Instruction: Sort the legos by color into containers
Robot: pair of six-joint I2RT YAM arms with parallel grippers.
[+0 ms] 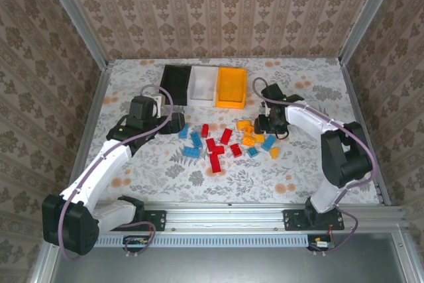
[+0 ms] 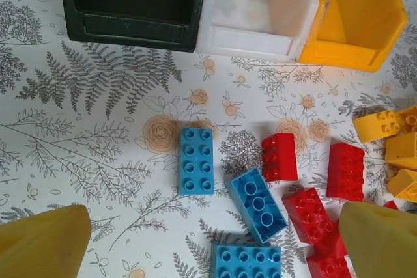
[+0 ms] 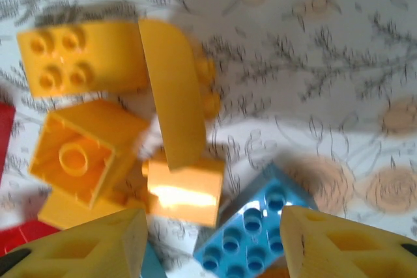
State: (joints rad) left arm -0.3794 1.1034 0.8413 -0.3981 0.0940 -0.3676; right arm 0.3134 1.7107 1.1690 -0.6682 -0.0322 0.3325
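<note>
Floral surface, legos loose mid-frame. Left tool wide apart, empty. Right tool over blue lego; nothing clamped yet.

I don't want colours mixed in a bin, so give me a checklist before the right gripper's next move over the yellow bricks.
1. Orange plastic bin unblocked: ok.
2. Right gripper above the orange-yellow plastic bricks: ok.
3. One brick alone between its jaws: not ok; a blue plastic brick lies there too.
4. Brick gripped: not yet.
5. Left gripper open, empty, apart from the right arm: ok.
</note>
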